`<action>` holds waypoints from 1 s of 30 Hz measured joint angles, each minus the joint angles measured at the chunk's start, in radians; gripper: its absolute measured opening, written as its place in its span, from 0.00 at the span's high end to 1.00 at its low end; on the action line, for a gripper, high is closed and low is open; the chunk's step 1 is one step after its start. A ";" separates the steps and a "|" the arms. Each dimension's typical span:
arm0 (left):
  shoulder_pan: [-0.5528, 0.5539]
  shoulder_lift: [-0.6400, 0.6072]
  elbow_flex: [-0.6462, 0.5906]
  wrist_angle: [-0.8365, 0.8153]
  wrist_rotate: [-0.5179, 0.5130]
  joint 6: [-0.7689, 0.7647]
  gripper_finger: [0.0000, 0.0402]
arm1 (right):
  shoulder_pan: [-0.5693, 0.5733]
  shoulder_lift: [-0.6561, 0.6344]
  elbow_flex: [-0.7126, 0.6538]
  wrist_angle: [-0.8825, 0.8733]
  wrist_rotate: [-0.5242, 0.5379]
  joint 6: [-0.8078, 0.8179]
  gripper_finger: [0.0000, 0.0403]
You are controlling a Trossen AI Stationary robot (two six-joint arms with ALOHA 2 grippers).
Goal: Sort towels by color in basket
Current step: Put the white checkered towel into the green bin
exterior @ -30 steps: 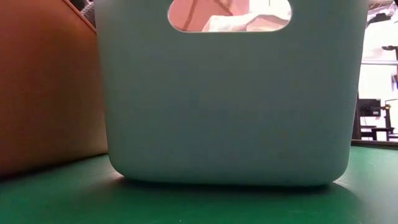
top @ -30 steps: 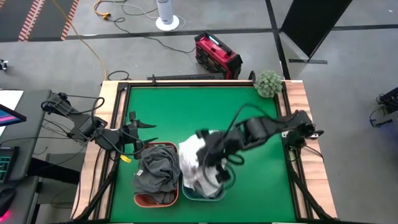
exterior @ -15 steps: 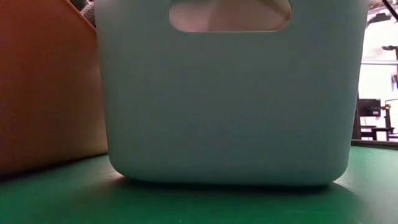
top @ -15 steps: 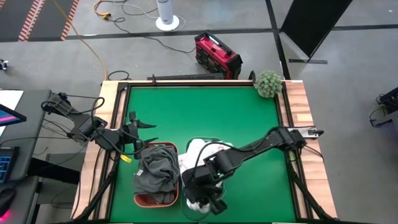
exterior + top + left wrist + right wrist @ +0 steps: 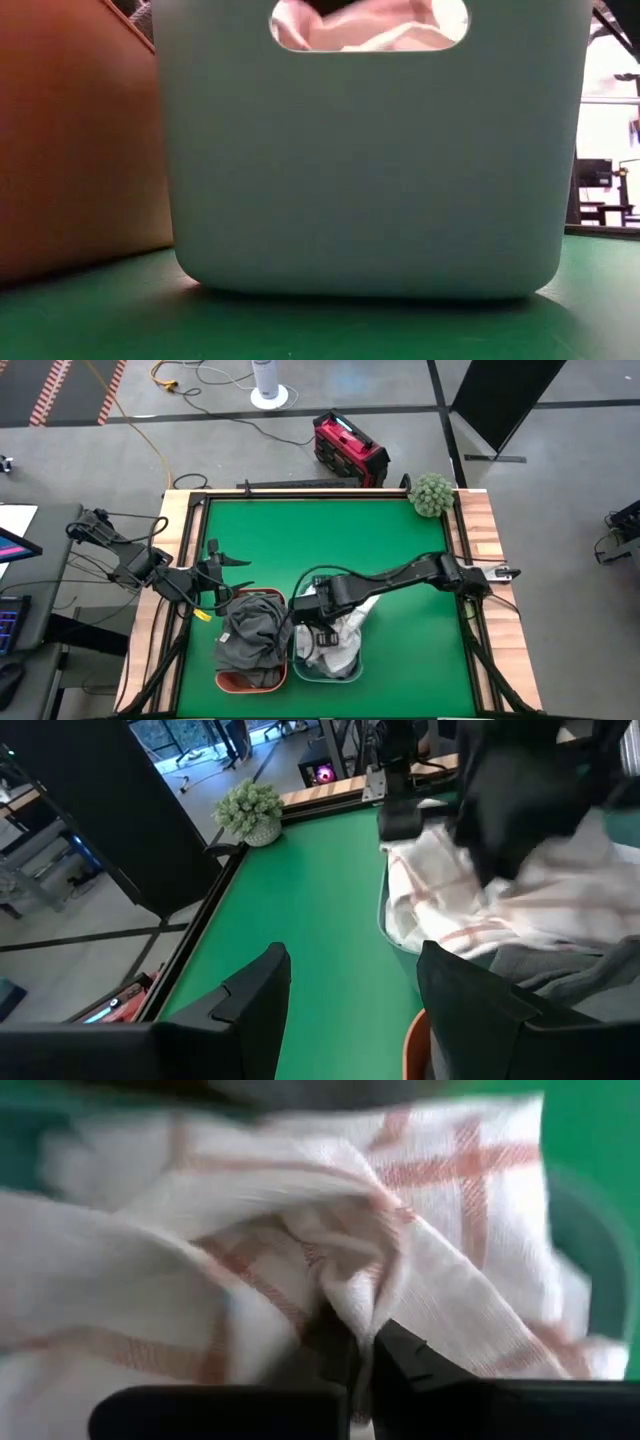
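Two bins on your green desk (image 5: pixel 330 530), side by side at the near edge: orange bin (image 5: pixel 232 681) holding the grey towels (image 5: pixel 252 638), teal bin (image 5: pixel 345 670) holding the white red-check towels (image 5: pixel 340 635). Wood trim frames the desk. You've got a grey floor behind it, with a red-black box (image 5: pixel 349 450), a yellow cable (image 5: pixel 140 430), a white round stand (image 5: pixel 268 385) and striped tape in the far corner. One green potted plant (image 5: pixel 432 493) sits at the far right corner of the desk. No writing you can read.

Right claw (image 5: pixel 312 630) is down over the teal bin, pressed together, pinching a fold of check towel (image 5: pixel 340 1270). Left claw (image 5: pixel 226 560) waits by the desk's left edge, just beyond the orange bin, spread wide, holding nothing. Low view shows you mostly the teal bin wall, with check cloth (image 5: pixel 375 30) through its handle slot.
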 joint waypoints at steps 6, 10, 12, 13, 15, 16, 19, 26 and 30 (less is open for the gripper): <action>0.000 -0.003 0.000 -0.003 -0.001 0.001 0.48 | -0.012 0.038 -0.117 0.057 -0.001 -0.002 0.91; 0.000 -0.002 0.000 -0.001 -0.004 0.001 0.48 | 0.007 0.042 -0.156 0.131 -0.036 -0.024 0.91; 0.000 -0.002 0.000 0.002 -0.006 0.001 0.48 | 0.019 0.040 -0.170 0.169 -0.037 -0.027 0.91; 0.000 -0.002 0.000 0.002 -0.006 0.001 0.48 | 0.023 0.040 -0.171 0.174 -0.037 -0.028 0.91; 0.000 -0.002 0.000 0.002 -0.006 0.000 0.48 | 0.026 0.041 -0.172 0.175 -0.038 -0.040 0.89; 0.000 -0.002 0.000 0.002 -0.007 -0.002 0.48 | 0.026 0.041 -0.172 0.175 -0.041 -0.042 0.87; 0.000 -0.002 0.000 0.002 -0.006 -0.005 0.48 | 0.025 0.041 -0.172 0.175 -0.043 -0.037 0.77; 0.000 -0.002 0.000 0.002 -0.007 -0.007 0.48 | -0.003 0.048 -0.098 0.072 -0.053 -0.051 0.48; 0.000 -0.002 0.000 0.001 -0.019 -0.006 0.48 | -0.014 0.048 0.066 -0.075 -0.056 -0.031 0.37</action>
